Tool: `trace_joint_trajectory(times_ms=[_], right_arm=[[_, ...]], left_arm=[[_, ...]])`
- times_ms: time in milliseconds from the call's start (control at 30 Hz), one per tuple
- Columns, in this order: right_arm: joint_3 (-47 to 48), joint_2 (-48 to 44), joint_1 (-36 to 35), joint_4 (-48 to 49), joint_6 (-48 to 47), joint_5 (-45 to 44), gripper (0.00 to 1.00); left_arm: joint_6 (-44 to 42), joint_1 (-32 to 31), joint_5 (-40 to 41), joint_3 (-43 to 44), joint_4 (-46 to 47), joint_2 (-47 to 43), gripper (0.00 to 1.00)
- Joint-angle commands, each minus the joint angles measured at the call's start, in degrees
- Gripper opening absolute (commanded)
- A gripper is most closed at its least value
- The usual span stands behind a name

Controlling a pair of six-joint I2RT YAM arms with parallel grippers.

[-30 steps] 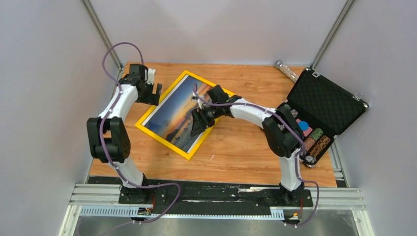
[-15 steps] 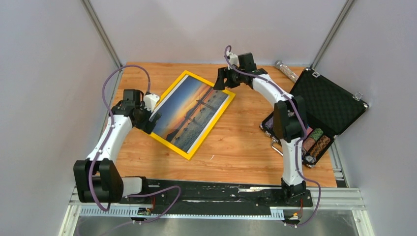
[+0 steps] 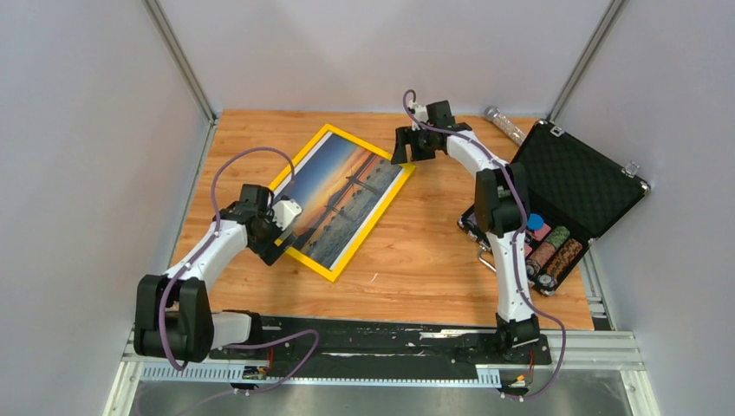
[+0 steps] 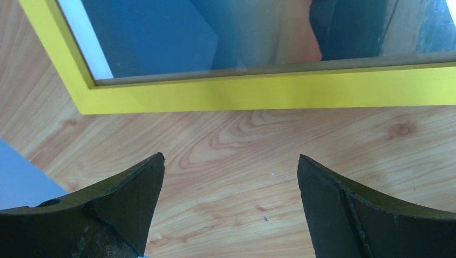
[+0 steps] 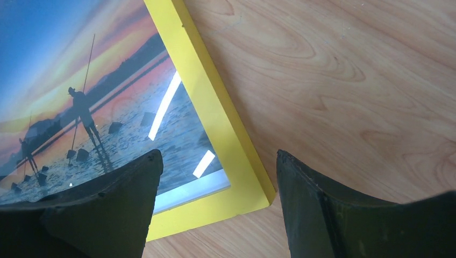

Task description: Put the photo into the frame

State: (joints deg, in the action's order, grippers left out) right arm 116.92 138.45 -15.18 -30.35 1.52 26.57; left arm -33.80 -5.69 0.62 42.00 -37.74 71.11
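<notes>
On the counter: the large glossy sunset photo (image 3: 342, 195) lies face up inside the thin yellow wooden frame (image 5: 215, 107), which rests flat and at a slant on the light wooden counter (image 3: 433, 251), towards its far left part
Fit: the print's white edge shows just inside the yellow border at both corners that the wrist cameras see; bright streaks and reflections across the picture suggest a clear sheet over it
Done: as far as can be judged, the print is seated and the frame is turned picture side up
Remaining: little that shows; the back and its clips are hidden, so whether they are fastened cannot be told
Left arm (image 3: 204, 256): elbow folded low by the counter's left edge, wrist reaching to the frame's near-left side, pointed down at the wood
Left jaws: spread wide and empty, over bare wood just beside the yellow edge, not touching it
Right arm (image 3: 472, 156): stretched to the far side, wrist turned towards the frame's far right corner
Right jaws: parted and empty above that corner, one finger over the print, the other over wood
Aside: open black foam-lined case (image 3: 576, 182) at the right, well apart from the frame
</notes>
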Motion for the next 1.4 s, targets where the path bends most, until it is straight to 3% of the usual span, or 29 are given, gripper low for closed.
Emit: trace_joint_trajectory(times_ms=[0, 400, 833, 1100, 1367], right_arm=[[2.9, 0.8, -0.3, -1.7, -1.2, 1.3, 0.75], [-11.6, -6.7, -0.4, -2.3, -4.4, 10.1, 0.66], [-44.7, -30.0, -0.9, -2.5, -8.5, 15.1, 0.6], [-54.4, -40.5, -1.2, -5.4, -13.3, 15.1, 0.64], [-55.4, -52.1, -1.0, -4.1, -11.1, 5.4, 0.75]], left_arm=[[-0.8, -2.0, 4.6, -1.1, 7.8, 2.5, 1.0], [1.4, -3.4, 11.8, 2.2, 17.0, 15.0, 1.0], [2.4, -3.9, 11.5, 11.2, 19.8, 22.6, 1.0], [11.7, -3.9, 13.4, 25.4, 17.5, 33.9, 1.0], [16.7, -3.6, 21.9, 37.5, 14.0, 41.1, 1.0]])
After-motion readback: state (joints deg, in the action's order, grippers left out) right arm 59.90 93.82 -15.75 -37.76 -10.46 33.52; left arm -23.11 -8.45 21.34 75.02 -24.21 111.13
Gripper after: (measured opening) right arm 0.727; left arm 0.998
